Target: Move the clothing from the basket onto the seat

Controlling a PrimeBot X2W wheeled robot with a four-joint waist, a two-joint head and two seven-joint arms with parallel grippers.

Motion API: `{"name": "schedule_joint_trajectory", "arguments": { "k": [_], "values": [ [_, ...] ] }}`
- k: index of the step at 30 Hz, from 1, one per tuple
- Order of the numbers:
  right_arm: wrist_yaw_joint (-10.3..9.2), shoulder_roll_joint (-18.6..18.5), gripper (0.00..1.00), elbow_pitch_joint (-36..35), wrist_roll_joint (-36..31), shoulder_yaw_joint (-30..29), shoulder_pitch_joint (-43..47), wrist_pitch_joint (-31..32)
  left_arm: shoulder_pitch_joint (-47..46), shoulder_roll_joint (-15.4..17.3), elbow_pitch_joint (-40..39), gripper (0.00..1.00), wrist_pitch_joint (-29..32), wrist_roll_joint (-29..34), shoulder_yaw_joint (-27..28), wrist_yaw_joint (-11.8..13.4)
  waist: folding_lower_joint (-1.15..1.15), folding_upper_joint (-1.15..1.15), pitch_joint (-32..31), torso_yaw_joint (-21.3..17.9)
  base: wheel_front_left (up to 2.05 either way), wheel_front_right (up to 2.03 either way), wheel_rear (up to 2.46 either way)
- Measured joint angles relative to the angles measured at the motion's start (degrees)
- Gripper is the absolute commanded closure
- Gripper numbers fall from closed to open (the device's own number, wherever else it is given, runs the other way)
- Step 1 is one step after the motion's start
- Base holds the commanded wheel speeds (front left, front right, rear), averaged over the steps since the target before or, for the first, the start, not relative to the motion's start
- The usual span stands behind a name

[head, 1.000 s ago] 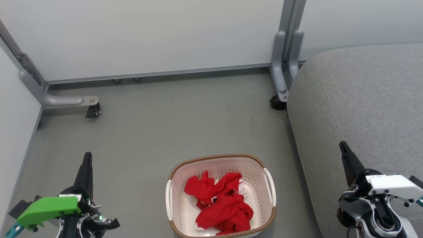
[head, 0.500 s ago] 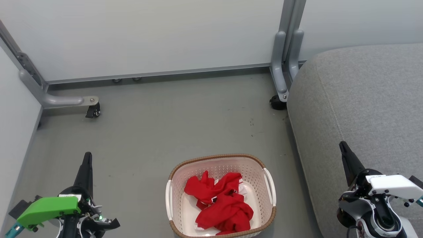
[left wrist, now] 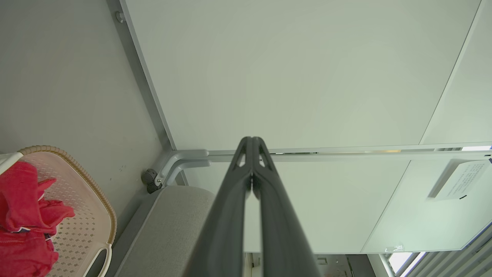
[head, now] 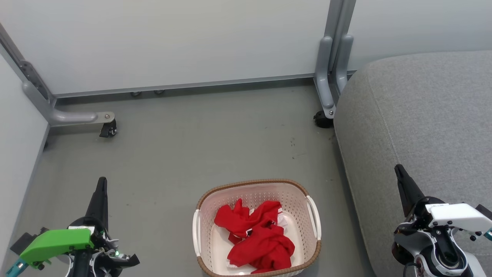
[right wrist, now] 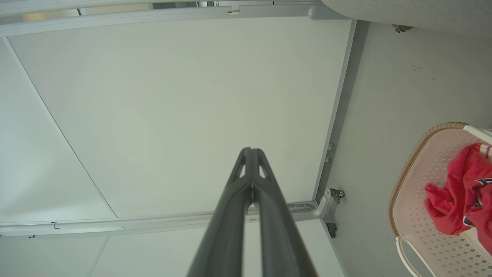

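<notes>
The red clothing point(head: 255, 236) lies crumpled in the cream basket point(head: 253, 186) on the floor at the bottom centre of the head view. White trim peeks out at its right side. The grey seat point(head: 426, 115) fills the right. My left gripper point(head: 102, 181) is shut and empty at the lower left, well left of the basket. At the lower right my right gripper point(head: 398, 167) is shut and empty, in front of the seat's side. The left wrist view has the clothing point(left wrist: 21, 215) and basket point(left wrist: 82, 215) at its lower left; the right wrist view has the clothing point(right wrist: 461, 188) and basket point(right wrist: 419, 161) at its right edge.
Pale partition panels point(head: 173, 42) on grey metal legs with castors point(head: 109, 130) close off the back and left. Another leg and castor point(head: 323, 119) stand by the seat's far corner. Grey floor point(head: 200, 142) lies between the panels and the basket.
</notes>
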Motion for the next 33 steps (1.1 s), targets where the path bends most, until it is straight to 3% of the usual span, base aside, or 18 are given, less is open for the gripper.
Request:
{"name": "schedule_joint_trajectory", "arguments": {
  "k": [11,12,13,14,24,33],
  "values": [
    [0.0,0.0,1.0,0.0,0.0,0.0,0.0,0.0,0.0,0.0,0.0,1.0,0.0,0.0,0.0,0.0,0.0,0.0,0.0,0.0,0.0,0.0,0.0],
    [0.0,0.0,0.0,0.2,0.0,0.0,0.1,0.0,0.1,0.0,0.2,0.0,0.0,0.0,0.0,0.0,0.0,0.0,0.0,0.0,0.0,0.0,0.0],
    [-0.01,0.2,1.0,0.6,0.0,0.0,0.3,0.0,0.3,-0.1,0.7,1.0,0.0,0.0,-0.1,0.1,0.0,0.0,0.0,0.0,0.0,0.0,0.0],
    [-0.02,0.3,0.0,1.0,0.0,0.0,0.7,0.0,0.7,-0.2,1.2,0.0,-0.1,0.0,-0.1,0.1,0.0,0.0,0.0,0.0,0.0,0.0,0.0],
    [-0.02,0.0,0.0,0.0,-2.6,1.4,1.3,-2.7,1.0,-0.3,0.4,0.0,-2.2,0.4,-2.1,0.2,0.0,0.0,0.1,-0.1,0.0,0.0,0.0],
    [-0.02,-0.4,0.0,-2.8,-15.2,1.9,1.3,-4.9,0.3,0.5,-2.2,0.0,-5.1,9.0,-4.2,0.2,0.0,0.0,0.3,-0.1,0.0,0.0,0.0]
  ]
}}
